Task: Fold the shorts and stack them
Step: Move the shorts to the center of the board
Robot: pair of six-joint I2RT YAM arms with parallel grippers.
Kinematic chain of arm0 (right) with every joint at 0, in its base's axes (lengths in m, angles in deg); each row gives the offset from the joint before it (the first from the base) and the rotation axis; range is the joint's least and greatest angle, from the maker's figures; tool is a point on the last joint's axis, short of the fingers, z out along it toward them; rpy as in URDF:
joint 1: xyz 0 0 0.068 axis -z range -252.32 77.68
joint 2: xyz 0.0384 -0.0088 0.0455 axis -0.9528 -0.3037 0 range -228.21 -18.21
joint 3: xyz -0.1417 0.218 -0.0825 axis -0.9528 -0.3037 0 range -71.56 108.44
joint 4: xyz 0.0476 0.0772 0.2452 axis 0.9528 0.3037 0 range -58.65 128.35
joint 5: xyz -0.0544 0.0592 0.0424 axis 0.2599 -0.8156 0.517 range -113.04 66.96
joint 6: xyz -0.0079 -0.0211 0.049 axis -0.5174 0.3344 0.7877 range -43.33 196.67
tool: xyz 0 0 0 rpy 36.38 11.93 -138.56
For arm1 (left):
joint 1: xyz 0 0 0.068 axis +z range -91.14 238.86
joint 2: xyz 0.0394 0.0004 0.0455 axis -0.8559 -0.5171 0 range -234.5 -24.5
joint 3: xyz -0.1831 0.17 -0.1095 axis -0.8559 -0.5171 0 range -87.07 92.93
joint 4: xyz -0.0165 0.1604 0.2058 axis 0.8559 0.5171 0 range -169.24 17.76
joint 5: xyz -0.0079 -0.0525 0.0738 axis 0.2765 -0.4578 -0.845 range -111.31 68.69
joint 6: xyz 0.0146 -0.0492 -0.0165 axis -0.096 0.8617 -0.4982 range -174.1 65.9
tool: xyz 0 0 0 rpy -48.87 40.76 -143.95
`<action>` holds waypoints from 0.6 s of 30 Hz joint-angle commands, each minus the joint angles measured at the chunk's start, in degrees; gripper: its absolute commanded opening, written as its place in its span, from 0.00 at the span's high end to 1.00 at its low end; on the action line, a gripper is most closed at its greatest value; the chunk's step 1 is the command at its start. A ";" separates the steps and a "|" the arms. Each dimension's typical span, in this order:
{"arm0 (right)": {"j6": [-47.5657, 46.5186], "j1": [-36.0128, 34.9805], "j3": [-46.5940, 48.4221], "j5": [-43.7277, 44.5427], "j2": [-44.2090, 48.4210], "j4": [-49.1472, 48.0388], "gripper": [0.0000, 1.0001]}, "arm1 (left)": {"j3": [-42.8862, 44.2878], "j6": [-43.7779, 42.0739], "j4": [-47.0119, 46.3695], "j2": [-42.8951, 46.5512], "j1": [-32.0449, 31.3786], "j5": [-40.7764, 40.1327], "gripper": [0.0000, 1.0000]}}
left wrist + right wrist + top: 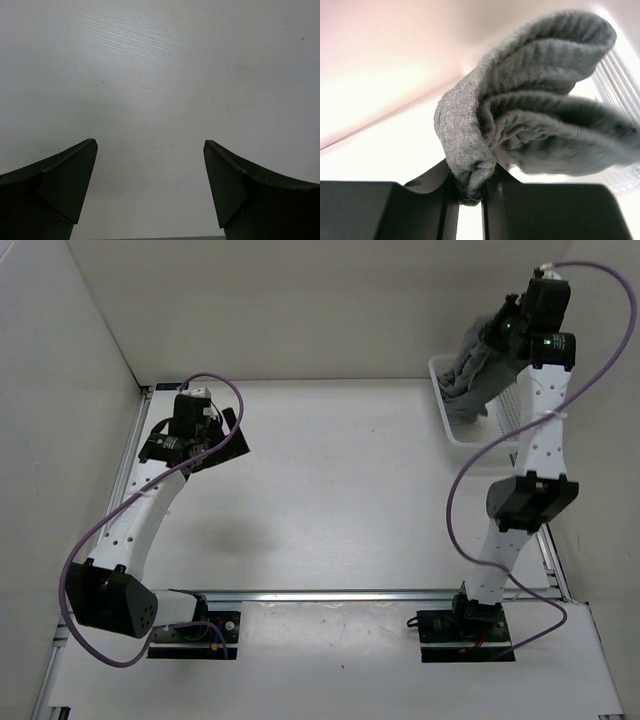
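Our right gripper (470,195) pinches the shorts (535,115) above the basket (462,436), which is partly hidden behind the right arm (535,430). Our left gripper (150,144) gapes wide.

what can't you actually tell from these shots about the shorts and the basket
- Top view: whether the shorts hang clear of the basket; seen from above, they overlap it.
- Right wrist view: which part of the shorts the right fingers pinch; fabric is bunched, blurred, cut off at the right edge.
- Left wrist view: only table between the open left fingers; no shorts.
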 commanded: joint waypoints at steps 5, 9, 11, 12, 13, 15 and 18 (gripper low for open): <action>-9.34 -20.84 -4.27 -1.14 22.93 0.36 1.00 | -0.46 1.18 1.42 9.02 -0.32 -1.64 0.01; -7.76 -28.35 -13.33 -0.34 29.28 0.37 1.00 | 3.49 -0.76 2.73 10.18 0.73 -3.59 0.01; -6.36 -32.30 -22.60 0.96 33.14 -0.51 1.00 | 6.83 -0.76 3.88 9.48 0.74 -3.59 0.01; -5.74 -33.28 -26.50 1.93 34.37 -1.12 1.00 | 7.71 -0.76 4.41 8.96 0.74 -4.29 0.01; -5.13 -33.81 -30.36 3.07 36.39 -1.65 0.99 | 8.33 -0.76 4.41 8.95 0.74 -4.29 0.01; -4.42 -33.12 -42.19 4.66 37.11 -3.06 0.49 | 8.86 -0.76 4.41 8.95 0.74 -4.29 0.01; -3.19 -28.55 -48.41 0.55 33.61 -0.53 0.07 | 8.34 -2.60 4.41 9.48 0.74 0.16 0.01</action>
